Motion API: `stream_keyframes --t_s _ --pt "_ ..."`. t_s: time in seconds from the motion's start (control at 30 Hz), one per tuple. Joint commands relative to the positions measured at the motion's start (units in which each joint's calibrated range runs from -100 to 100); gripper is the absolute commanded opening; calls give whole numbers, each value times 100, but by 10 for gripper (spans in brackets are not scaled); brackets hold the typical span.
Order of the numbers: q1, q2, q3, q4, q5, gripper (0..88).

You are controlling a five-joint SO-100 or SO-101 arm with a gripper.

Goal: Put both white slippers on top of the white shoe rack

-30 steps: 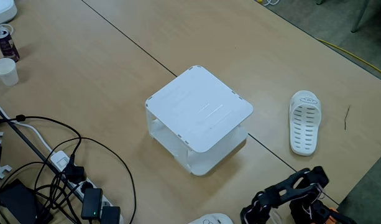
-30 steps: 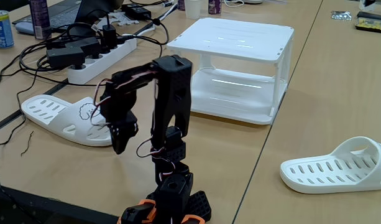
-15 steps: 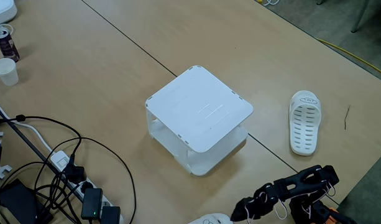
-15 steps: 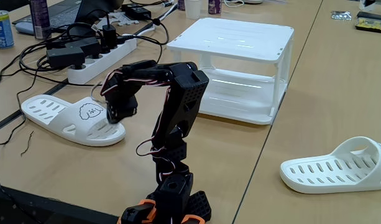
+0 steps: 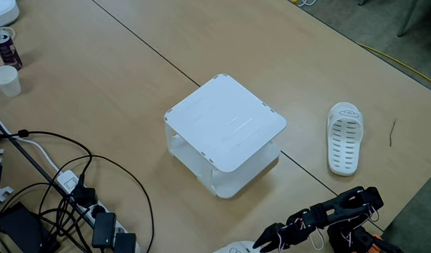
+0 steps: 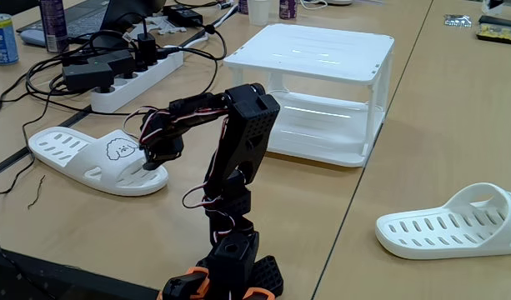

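Observation:
The white shoe rack [image 5: 226, 126] stands mid-table with nothing on its flat top [image 6: 318, 50]. One white slipper [image 5: 345, 137] lies flat to its right in a fixed view, and shows near the right edge [image 6: 455, 225] in the other fixed view. The other white slipper [image 6: 88, 158], with a dark cartoon mark on its strap, lies left of the black arm; a sliver of it shows at the bottom edge [image 5: 237, 247]. My gripper [image 6: 153, 161] points down at that slipper's strap end, touching or just above it. Whether its jaws are open is unclear. From above, the gripper [image 5: 262, 244] reaches left.
A power strip [image 6: 130, 79] with plugs and black cables [image 5: 60, 190] crowds the left side. A paper cup [image 5: 5, 79] and a can [image 5: 5, 46] stand at the far left, a blue can [image 6: 1, 39] too. The table's edge [image 5: 412, 204] runs close behind the arm.
The arm has unfolded and stretched out toward the slipper with the cartoon mark. The gripper swung up, and is now at its strap end. Rack and slippers have not moved.

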Motion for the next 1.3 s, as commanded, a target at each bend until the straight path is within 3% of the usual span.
stream_keyframes --t_s 0.0,0.13,0.33,1.27 --pt "-1 -253 -61 -87 42 141" --pt "40 16 -142 -104 42 143" --pt "15 799 -205 -1295 42 203" --pt "-445 3870 -3877 -2555 42 195"
